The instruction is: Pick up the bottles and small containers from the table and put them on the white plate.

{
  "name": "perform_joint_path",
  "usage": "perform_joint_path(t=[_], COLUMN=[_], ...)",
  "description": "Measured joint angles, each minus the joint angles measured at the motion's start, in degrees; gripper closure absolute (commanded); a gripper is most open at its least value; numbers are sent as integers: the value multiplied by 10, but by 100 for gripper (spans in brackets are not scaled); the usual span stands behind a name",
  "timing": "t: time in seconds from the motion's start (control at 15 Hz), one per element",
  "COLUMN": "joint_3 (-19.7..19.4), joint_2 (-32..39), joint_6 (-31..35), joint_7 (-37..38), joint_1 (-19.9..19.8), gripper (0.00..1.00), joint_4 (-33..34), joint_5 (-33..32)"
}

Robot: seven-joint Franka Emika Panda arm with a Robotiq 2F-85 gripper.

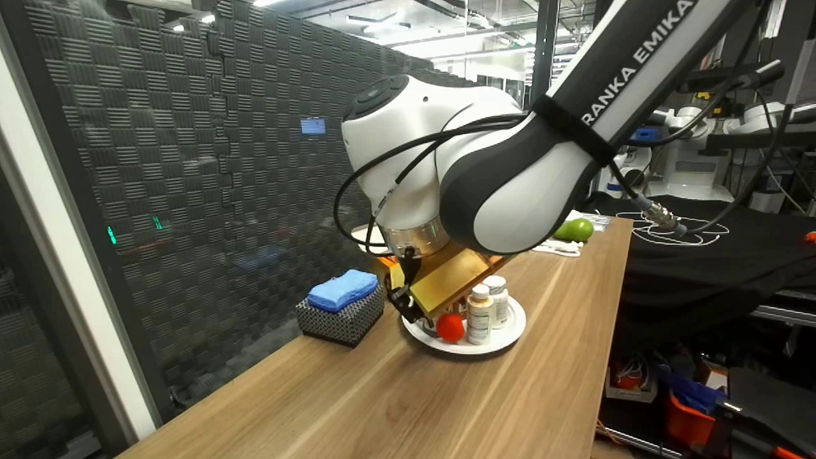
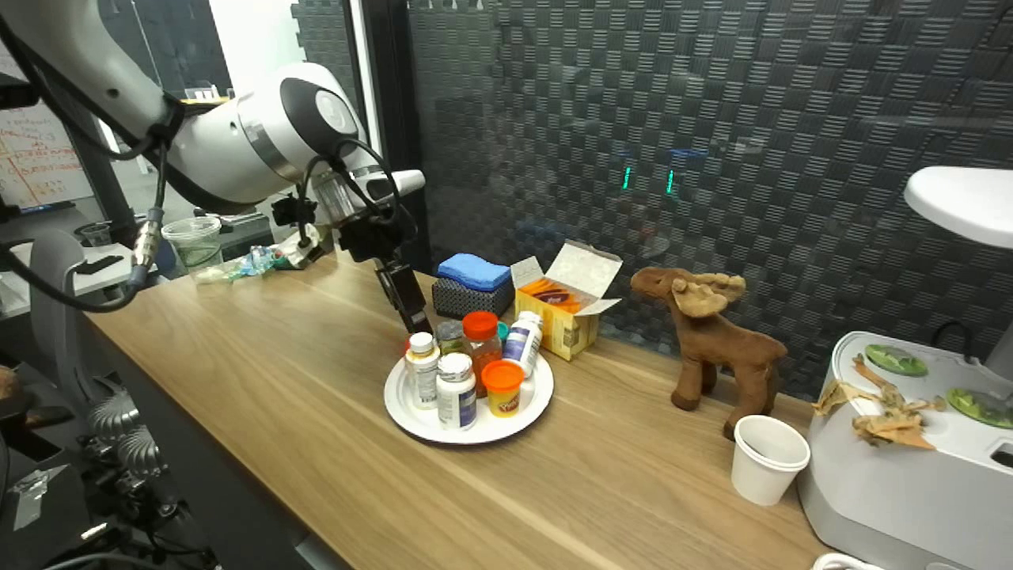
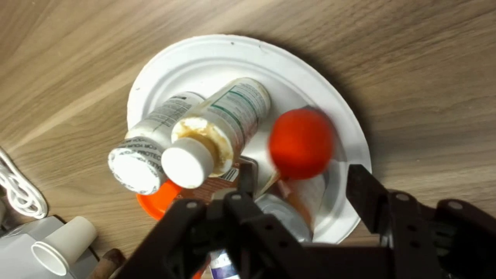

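Bottles (image 2: 457, 400) and small tubs (image 2: 504, 396) sit on the white plate (image 3: 232, 48), so we think the putting-down step is nearly done. Our tool (image 3: 302, 174) is spread over the plate, pinching nothing, with a red round thing (image 3: 302, 143) just below it. Next, we should lift straight up and bump nothing. On the plate, a red-capped jar (image 2: 483, 347) seems to hold red-brown stuff; near the plate, a yellow box (image 2: 566, 328) holds orange packets (image 2: 550, 294).

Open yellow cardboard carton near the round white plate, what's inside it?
In an exterior view, orange packets lie inside the open yellow cardboard carton. Only the upper ones show. Whatever lies beneath them, down to the bottom, is covered by those packets and the carton's sides.
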Motion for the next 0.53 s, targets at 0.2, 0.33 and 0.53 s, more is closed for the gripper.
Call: perform_joint_path(t=[0.2, 0.33, 0.53], joint_3=[4, 7, 20], joint_2=[3, 3, 3], joint_6=[-8, -9, -9], joint_7=[2, 4, -2], joint_1=[0, 0, -1], gripper=[0, 0, 0], joint_4=[6, 7, 7], joint_5=[-14, -25, -32])
